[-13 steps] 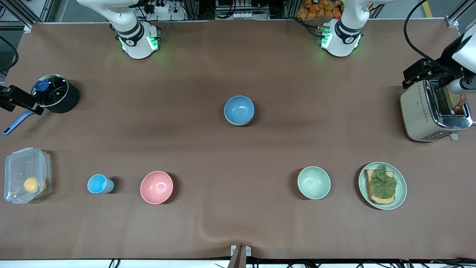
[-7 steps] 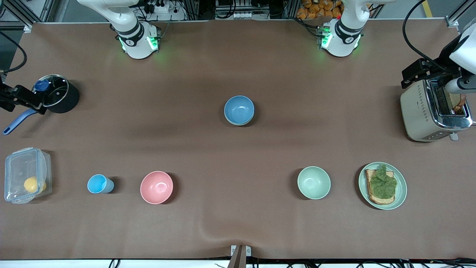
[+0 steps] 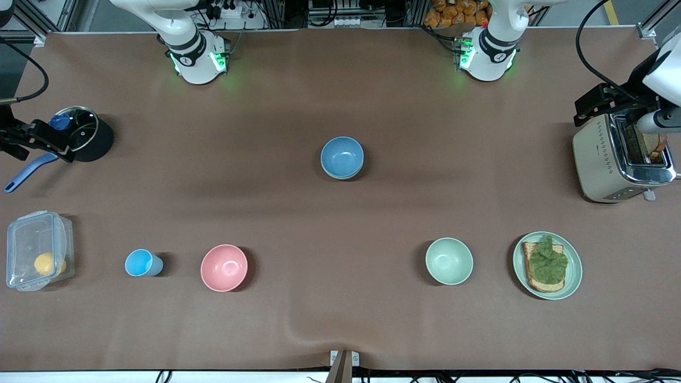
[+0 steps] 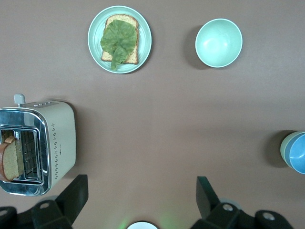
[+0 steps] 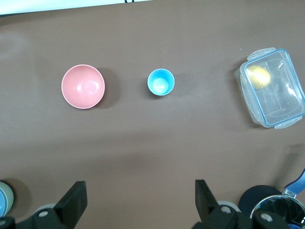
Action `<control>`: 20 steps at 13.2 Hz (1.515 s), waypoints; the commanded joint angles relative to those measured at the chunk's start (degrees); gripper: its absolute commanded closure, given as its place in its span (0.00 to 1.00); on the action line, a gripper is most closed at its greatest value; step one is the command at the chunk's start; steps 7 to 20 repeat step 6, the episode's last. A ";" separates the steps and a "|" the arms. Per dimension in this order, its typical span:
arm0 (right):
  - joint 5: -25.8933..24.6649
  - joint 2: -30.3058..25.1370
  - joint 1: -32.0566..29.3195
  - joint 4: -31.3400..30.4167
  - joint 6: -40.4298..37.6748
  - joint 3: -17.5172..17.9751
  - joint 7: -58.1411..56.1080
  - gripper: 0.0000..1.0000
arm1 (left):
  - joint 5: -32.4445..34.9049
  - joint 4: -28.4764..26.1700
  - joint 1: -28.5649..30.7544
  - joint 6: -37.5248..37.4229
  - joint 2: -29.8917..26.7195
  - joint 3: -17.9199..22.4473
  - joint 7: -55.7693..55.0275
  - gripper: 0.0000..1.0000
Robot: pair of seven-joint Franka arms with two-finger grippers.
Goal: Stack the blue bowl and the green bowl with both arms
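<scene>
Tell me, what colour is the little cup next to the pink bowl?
Light blue. The cup shows best in the right wrist view.

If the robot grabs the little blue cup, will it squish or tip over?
The light-blue cup looks hard and smooth, so it probably won't squish. It is small and seems empty, so likely light. It looks taller than it is wide, so a sideways push might tip it, and then it could roll.

– So what's under the left arm right now?

– Toaster (image 4: pixel 50 143) with a slice of bread (image 4: pixel 9 160) in its slot, plate (image 4: pixel 95 52) with toast and lettuce (image 4: pixel 118 40), and a pale mint bowl (image 4: pixel 218 42) beside the plate.

– And the bowls?

– Blue bowl (image 4: pixel 299 153) sits inside the green bowl (image 4: pixel 284 148), well apart from the mint one. Left gripper (image 4: pixel 141 202) is spread wide, holding nothing.
</scene>
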 commanded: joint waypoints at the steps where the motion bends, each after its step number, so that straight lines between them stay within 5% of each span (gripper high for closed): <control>1: -1.03 -1.30 -1.47 -0.94 -0.08 1.32 -0.74 0.00 | 1.20 0.00 -0.30 -0.93 -0.69 0.14 0.18 0.00; 20: -1.03 -1.13 -1.64 -0.85 0.36 1.32 -0.65 0.00 | 1.37 0.00 -0.21 -0.93 -0.86 0.14 0.18 0.00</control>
